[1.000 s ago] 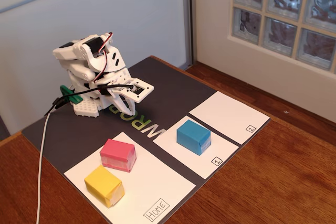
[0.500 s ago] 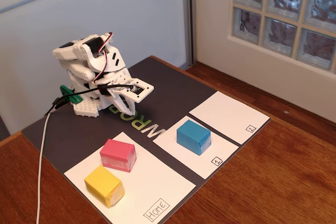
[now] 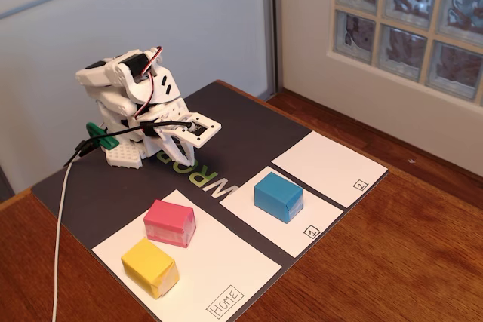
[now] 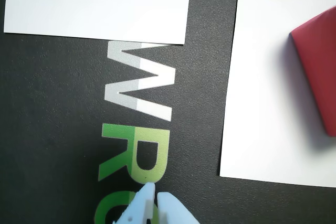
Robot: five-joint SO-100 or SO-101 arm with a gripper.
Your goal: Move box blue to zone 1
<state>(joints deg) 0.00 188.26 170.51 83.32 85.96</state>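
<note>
- Nothing has changed over the last second: arm [image 3: 132,103] is kept folded, gripper [image 4: 156,199] closed on nothing.
- Blue box [image 3: 278,196] is seen resting on zone 1 [image 3: 260,216]; task judged done.

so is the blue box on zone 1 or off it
On it: the blue box sits upright inside zone 1, white paper showing around it.

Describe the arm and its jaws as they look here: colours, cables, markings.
The arm is white plastic with black servo housings. Red, white and black wires loop over its top, and a white cable trails off the mat. A green clamp shows at its base. The gripper is pale white plastic, with tapered jaws.
</note>
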